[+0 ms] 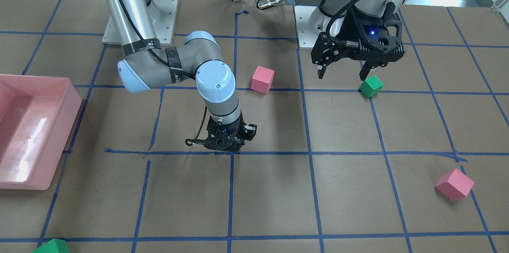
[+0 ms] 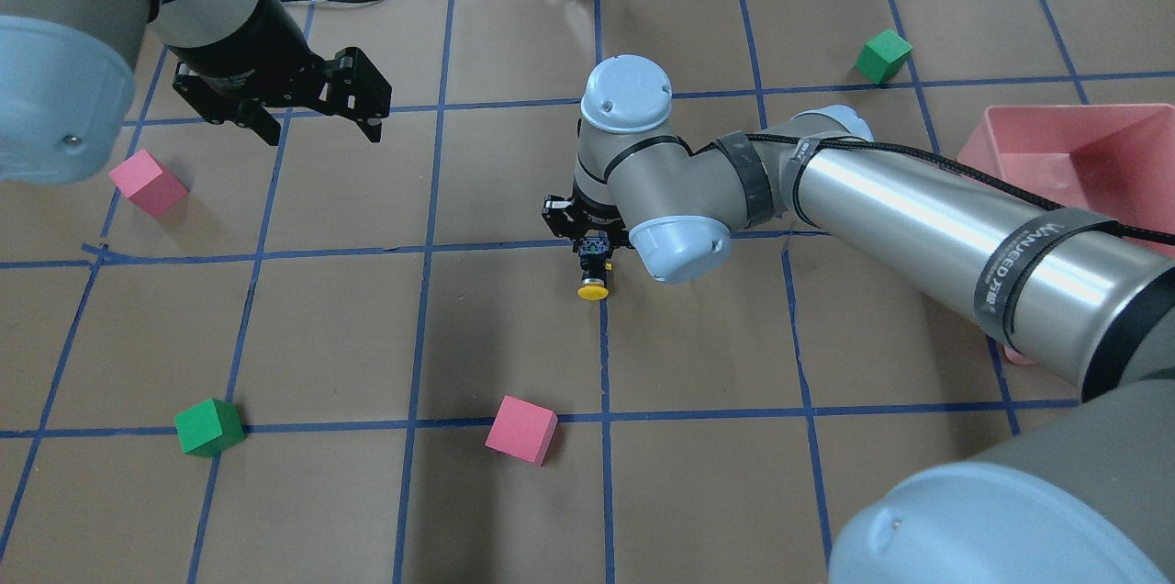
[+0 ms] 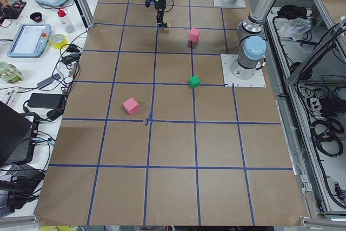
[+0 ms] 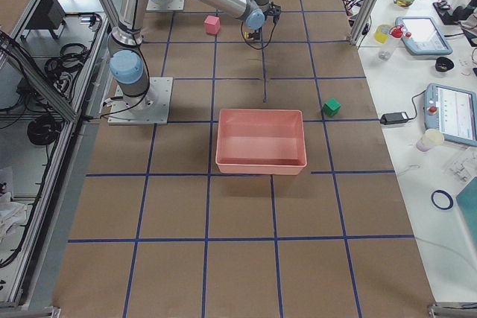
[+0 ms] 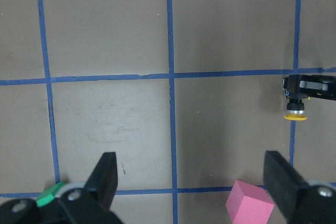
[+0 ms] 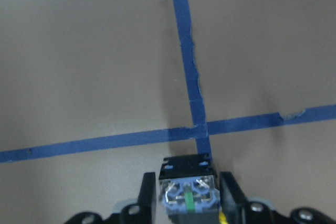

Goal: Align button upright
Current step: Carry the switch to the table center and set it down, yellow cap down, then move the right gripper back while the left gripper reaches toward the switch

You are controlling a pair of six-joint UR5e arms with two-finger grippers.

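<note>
1. The button [image 2: 594, 279] lies at the centre of the overhead frame, just beside a tape crossing [image 6: 198, 127]. It is on its side, with the yellow cap [image 2: 594, 291] towards the lower edge, and is not yet upright.
2. The right gripper [image 6: 188, 179] is opening to let go of the button's base block [image 6: 188, 198], one finger on each flank.
3. The step in hand is judged to be the release of the button. The fingers should open fully and the gripper withdraw. A slip on so small a block is the likely fault.
4. The right arm [image 2: 918, 217] enters from the right of the overhead frame. Its wrist is bent steeply down and the gripper is low. Contact between button and table cannot be told.
5. The left gripper [image 2: 312, 120] hangs at upper left with its fingers spread and empty, well apart from the button.
</note>
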